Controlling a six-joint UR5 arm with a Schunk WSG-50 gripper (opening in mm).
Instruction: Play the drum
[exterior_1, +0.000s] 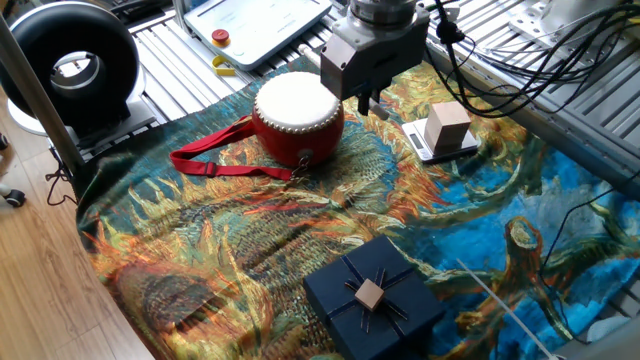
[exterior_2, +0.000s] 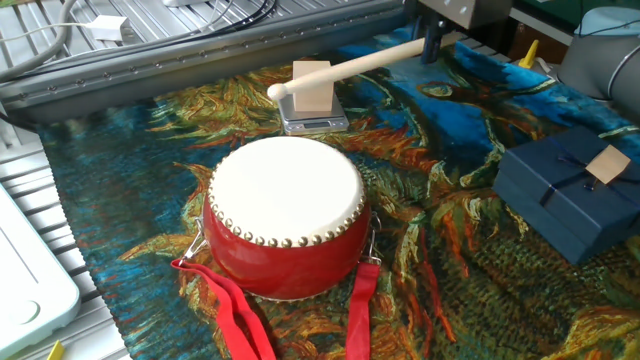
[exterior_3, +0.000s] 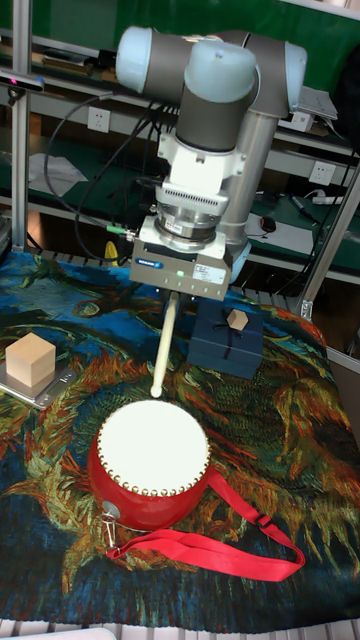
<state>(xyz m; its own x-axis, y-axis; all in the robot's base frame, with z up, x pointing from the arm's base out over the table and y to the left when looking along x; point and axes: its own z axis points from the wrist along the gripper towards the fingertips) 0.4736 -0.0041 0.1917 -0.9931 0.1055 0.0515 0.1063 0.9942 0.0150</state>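
The drum (exterior_1: 297, 120) is red with a cream head and stands on the patterned cloth; its red strap (exterior_1: 215, 160) trails to the left. It also shows in the other fixed view as the drum (exterior_2: 287, 200) and in the tall view as the drum (exterior_3: 150, 460). My gripper (exterior_1: 372, 102) hangs just right of it, shut on a pale wooden drumstick (exterior_2: 350, 68). The stick's round tip (exterior_2: 276, 92) hovers well above the drum head, beyond its far edge. In the tall view the drumstick (exterior_3: 163, 345) slants down from the gripper (exterior_3: 175, 298), its tip just over the head's rim.
A wooden cube (exterior_2: 312, 85) sits on a small scale (exterior_1: 440, 148) to the right of the drum. A dark blue gift box (exterior_1: 372, 295) lies near the cloth's front. A black ring-shaped device (exterior_1: 70, 65) stands at the left, and cables (exterior_1: 520, 50) run along the metal frame.
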